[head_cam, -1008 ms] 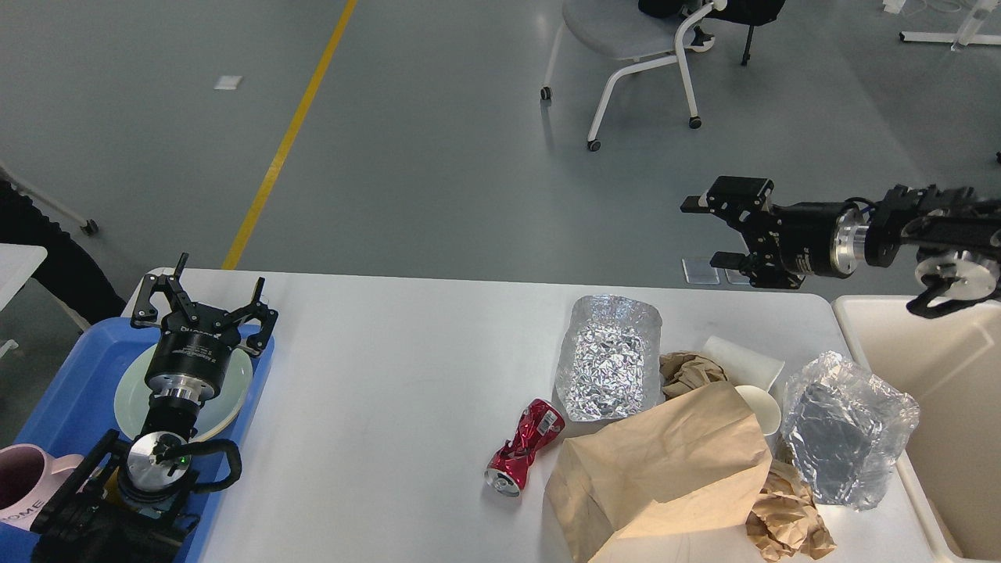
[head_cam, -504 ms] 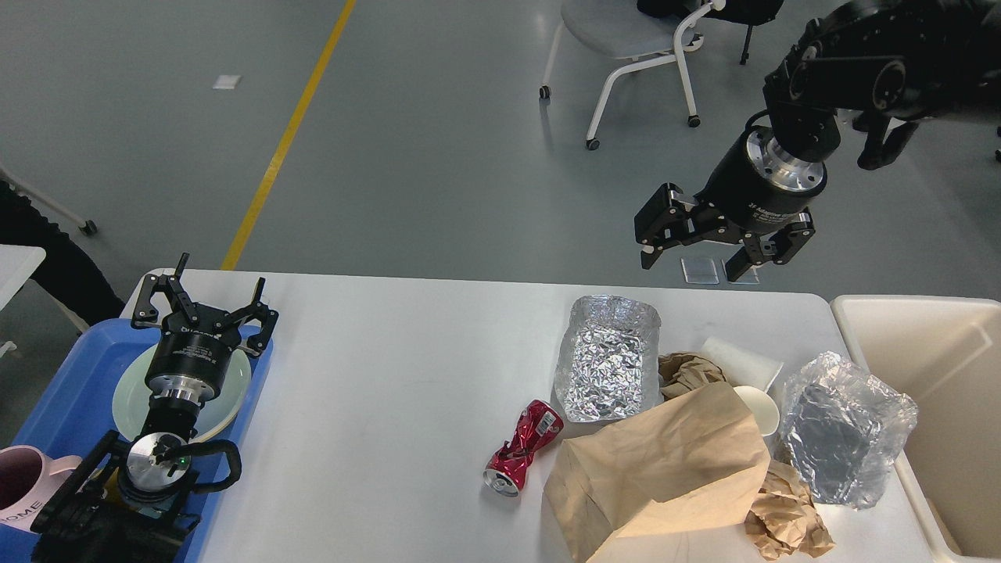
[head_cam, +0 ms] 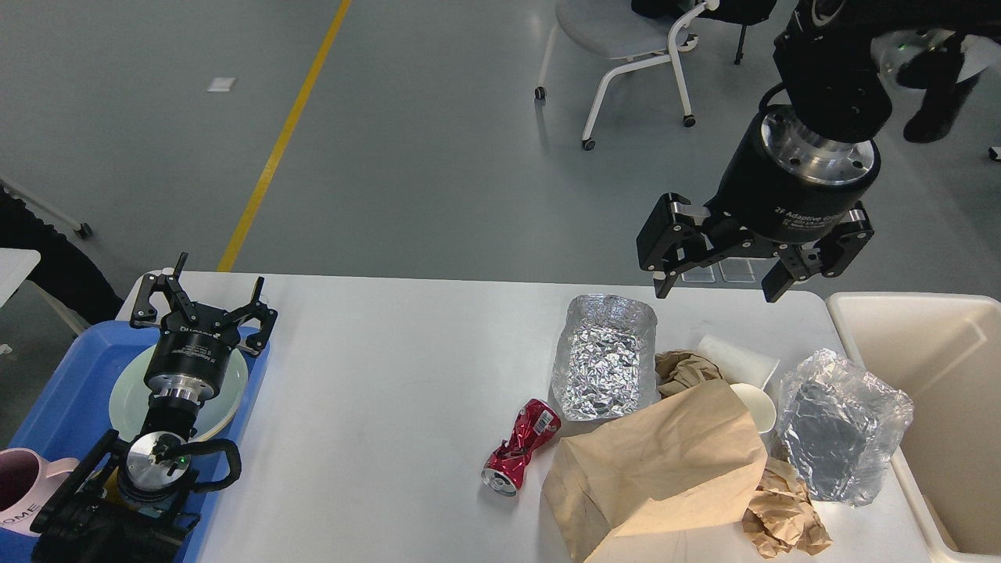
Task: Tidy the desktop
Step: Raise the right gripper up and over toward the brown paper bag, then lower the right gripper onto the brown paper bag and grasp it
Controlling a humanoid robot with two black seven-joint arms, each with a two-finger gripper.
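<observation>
blue tray (head_cam: 62, 391): at the left edge, holding a pale plate (head_cam: 129, 395) and a pink mug (head_cam: 19, 485), seemingly the spot for keepers.
left gripper (head_cam: 205, 305): fingers spread, empty, hovering over the plate.
desktop (head_cam: 391, 375): white, matte, spanning the lower view; bare in the middle, litter crowded to the right.
crushed red can (head_cam: 520, 446): lying apart, left of the pile.
foil tray (head_cam: 602, 356): just beside a brown paper bag (head_cam: 665, 469).
right gripper (head_cam: 715, 274): fingers spread, empty, above the litter, likely lining up a pick.
beige bin (head_cam: 931, 367): open at the right edge, handy for trash.
room: grey floor, yellow line, wheeled chair (head_cam: 626, 47).
</observation>
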